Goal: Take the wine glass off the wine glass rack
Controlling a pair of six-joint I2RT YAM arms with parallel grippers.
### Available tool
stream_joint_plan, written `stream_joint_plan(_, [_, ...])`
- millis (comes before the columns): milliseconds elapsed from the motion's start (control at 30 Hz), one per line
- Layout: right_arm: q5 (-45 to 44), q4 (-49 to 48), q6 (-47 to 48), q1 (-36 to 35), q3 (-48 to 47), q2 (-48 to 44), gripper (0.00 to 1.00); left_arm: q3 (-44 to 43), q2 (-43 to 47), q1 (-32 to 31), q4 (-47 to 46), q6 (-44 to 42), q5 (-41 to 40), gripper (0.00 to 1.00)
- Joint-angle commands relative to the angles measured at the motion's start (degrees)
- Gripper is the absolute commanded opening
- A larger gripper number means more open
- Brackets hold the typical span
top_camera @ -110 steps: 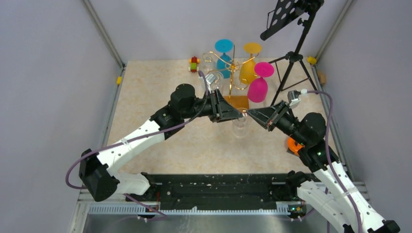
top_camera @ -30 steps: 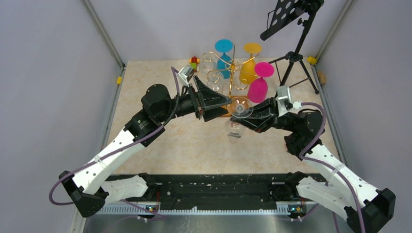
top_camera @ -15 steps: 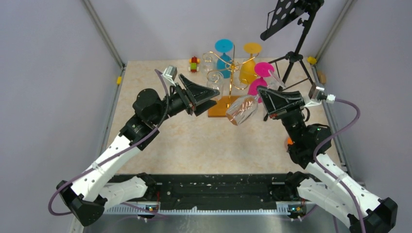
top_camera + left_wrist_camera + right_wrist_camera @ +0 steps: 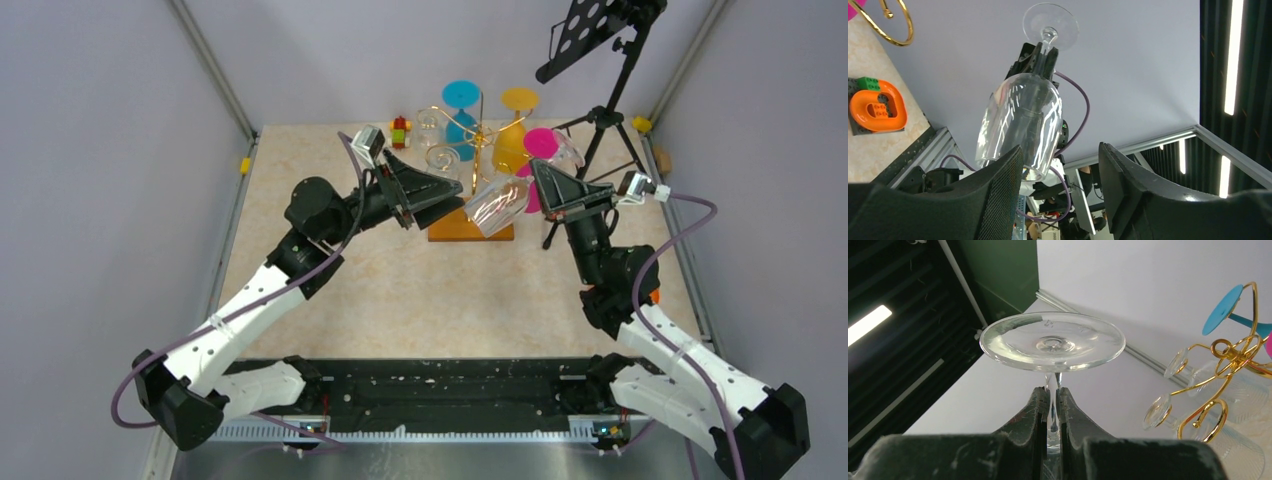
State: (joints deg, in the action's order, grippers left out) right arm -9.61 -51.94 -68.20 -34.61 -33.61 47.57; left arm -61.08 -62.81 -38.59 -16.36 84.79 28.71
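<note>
Now, your right gripper [image 4: 540,172] is pressed together on the thin stem of the clear wine glass [image 4: 497,204], just under its round flat foot. In the right wrist view you see the two black fingers [image 4: 1035,412] squeezing the stem from both sides, with the foot spread above them.

The clear wine glass is in the air and tilted. Its bowl leans toward your left arm and its foot points to the back right. It is off the gold wire rack with curled arms and an orange-brown wooden base [image 4: 455,230]. From above, the bowl lies over the front part of that base. In the right wrist view the curled arms stand apart from it, to the right.

Your left gripper [image 4: 457,192] is spread wide and holds nothing. It is just beside the mouth of the bowl. In the left wrist view the bowl shows between its two fingertips [image 4: 998,190] and a little beyond them. Whether one of them touches the bowl, you cannot tell.

On the rack hang a blue glass [image 4: 461,97], a yellow glass [image 4: 511,148], a magenta glass [image 4: 541,143] and two smaller clear glasses [image 4: 440,160], all upside down. A black tripod stand [image 4: 602,118] is right of the rack. A small toy of coloured bricks [image 4: 400,131] sits at the back of the beige marbled table [image 4: 400,290].
</note>
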Motion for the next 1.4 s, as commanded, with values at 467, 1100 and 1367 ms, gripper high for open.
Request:
stream_joint_plan(467, [-2.6,-13.9,0.4,-0.7,-2.6,3.1,0.00,0.7,3.0,-1.3,-1.4,1.2,0.0,0.67])
stream_joint_plan(1100, [-4.1,-28.9,5.0,-6.7,-1.7,12.4,0.00,1.7,0.1,-2.9,-9.2,6.4,-4.5,0.25])
stream_joint_plan(1367, [-4.5,-28.7,4.4,-7.2,-0.4,12.1,0.00,0.9,-0.9,-2.9,-10.1,6.3,-5.9,0.00])
